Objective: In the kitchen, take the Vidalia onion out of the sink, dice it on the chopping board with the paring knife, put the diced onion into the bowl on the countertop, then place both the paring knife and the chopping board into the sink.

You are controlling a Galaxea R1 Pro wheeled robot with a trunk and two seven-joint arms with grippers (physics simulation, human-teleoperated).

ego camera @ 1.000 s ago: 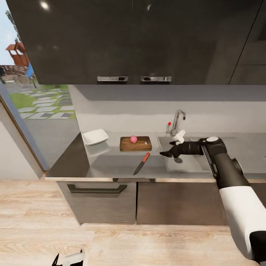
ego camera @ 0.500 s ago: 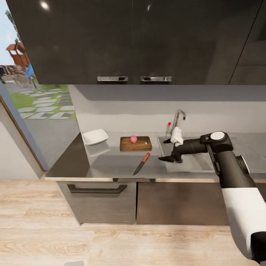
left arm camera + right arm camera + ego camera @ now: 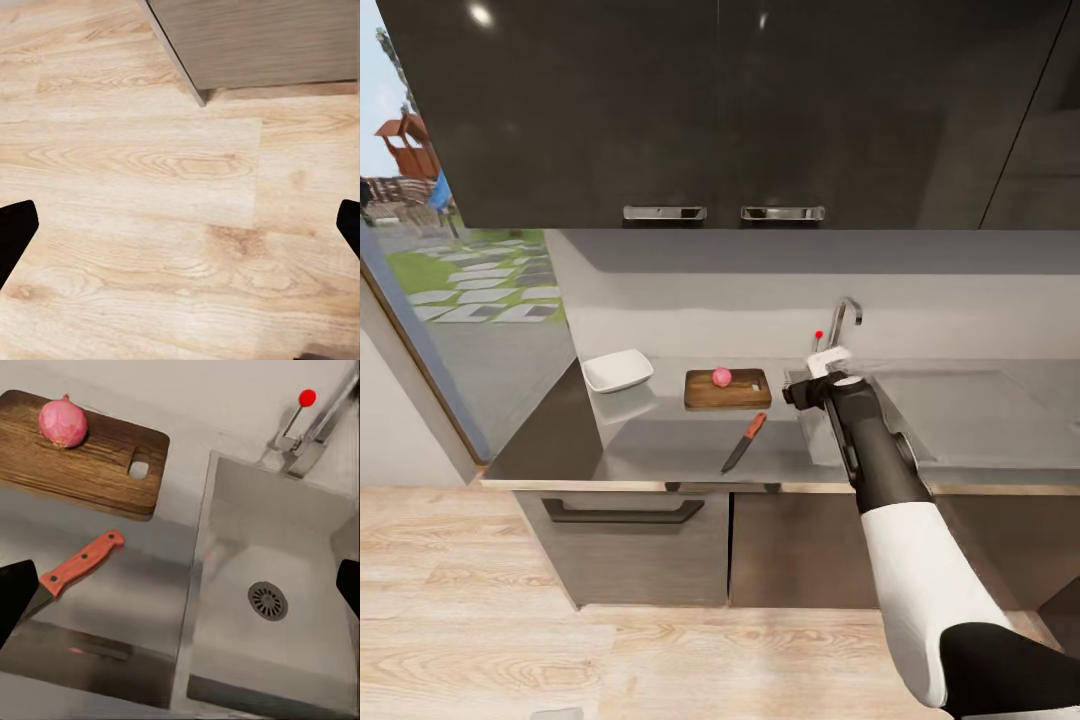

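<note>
The onion (image 3: 63, 423) sits whole on the board (image 3: 82, 454); the empty right gripper (image 3: 803, 392), fingers wide, must get the knife (image 3: 75, 570) near the worktop's front edge.

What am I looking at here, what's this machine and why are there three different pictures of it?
It is a simulated two-armed kitchen robot. The head view looks down from its head; the other two views come from cameras at its wrists. On the countertop lie a white bowl, a chopping board with the onion on it, and a red-handled paring knife. The right gripper reaches over the sink, its fingers spread and holding nothing. The left gripper, also open, faces the wooden floor.
</note>
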